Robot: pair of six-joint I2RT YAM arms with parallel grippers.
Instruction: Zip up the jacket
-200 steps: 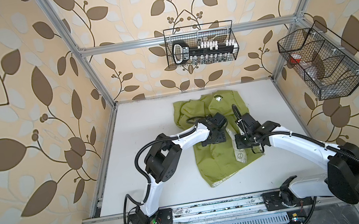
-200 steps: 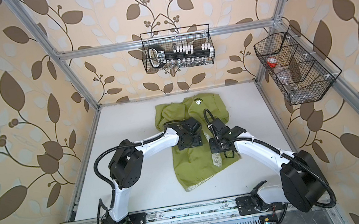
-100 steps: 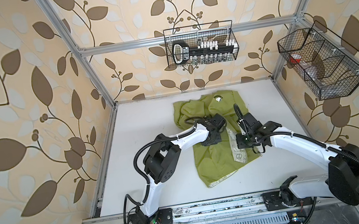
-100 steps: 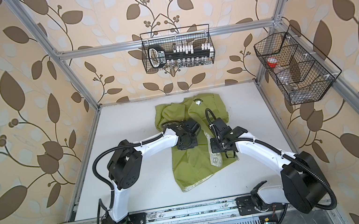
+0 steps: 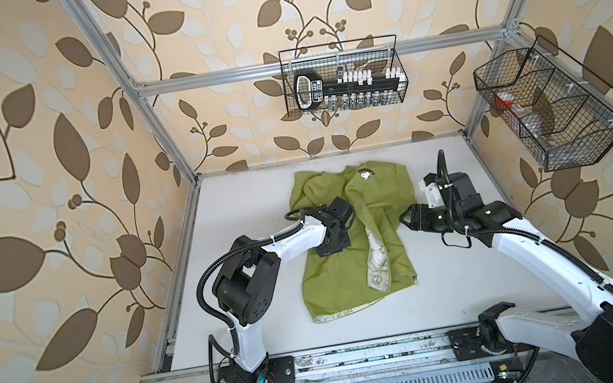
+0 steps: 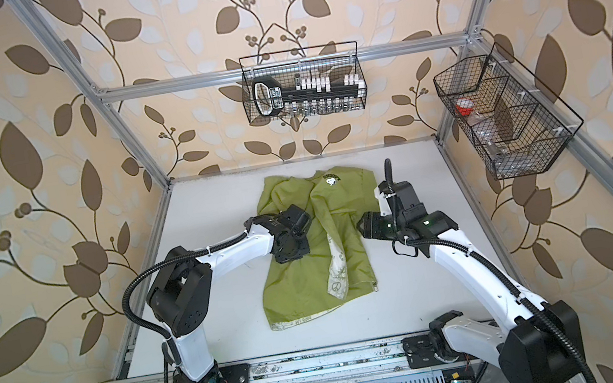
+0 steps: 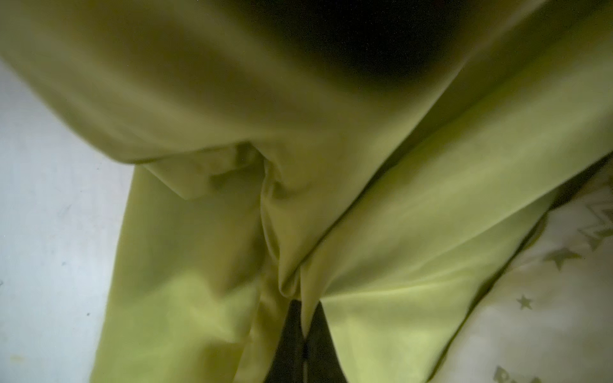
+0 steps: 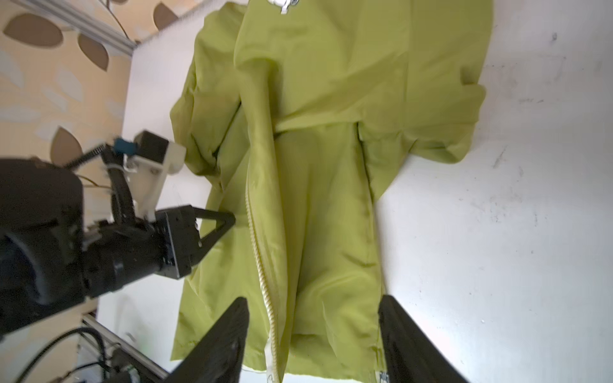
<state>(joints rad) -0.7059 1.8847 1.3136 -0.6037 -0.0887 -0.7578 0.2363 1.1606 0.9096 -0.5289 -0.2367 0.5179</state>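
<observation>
- The jacket (image 5: 346,278), thin lime-green fabric with white doodle-printed lining, lies flat on the white table (image 5: 463,284), hood toward the back wall.
- Its pale zipper (image 8: 262,265) runs hem-to-collar and looks unjoined to me.
- My left gripper (image 8: 230,219) is clenched on a green fold beside that zipper.
- My right gripper (image 8: 311,331) is released, jaws wide and empty, at the jacket's right edge.
- The small metal pull (image 5: 415,279) sits at the hem, base-ward of those jaws; I judge the right arm nearer.

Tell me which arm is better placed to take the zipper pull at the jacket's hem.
Right, probably. The right gripper is open and free, on the side where the pull lies; the left gripper is shut on the jacket fabric.
</observation>
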